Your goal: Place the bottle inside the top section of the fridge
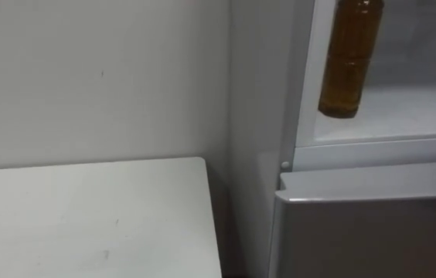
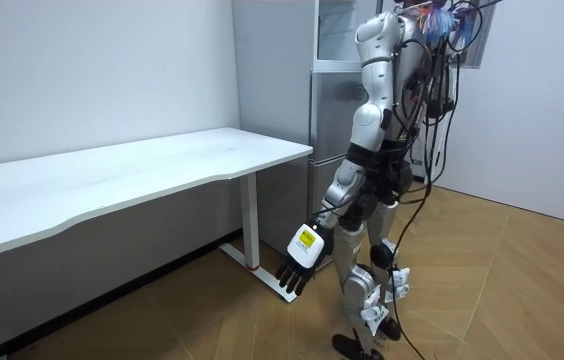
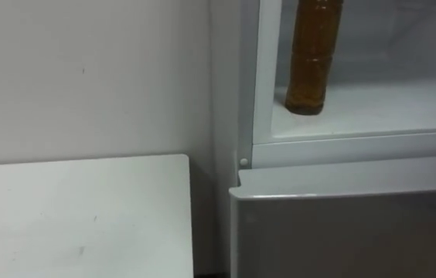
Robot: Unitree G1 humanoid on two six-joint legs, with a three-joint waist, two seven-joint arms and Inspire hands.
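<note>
The amber bottle (image 1: 349, 62) is seen upright in the open upper fridge compartment (image 1: 407, 108), near its left wall; the left hand (image 2: 297, 268) is hung by the white desk (image 2: 162, 165), fingers relaxed, empty

A long white table (image 2: 162, 165) stands against a plain pale wall (image 2: 92, 70). It rests on a white leg (image 2: 253, 215) with a flat foot, and its front edge runs in a gentle wave. The floor (image 2: 502, 290) is light brown wood, its boards laid at angles. Another plain wall (image 2: 552, 110) closes the room view's right, with a pale skirting board (image 2: 552, 212) along its base.
</note>
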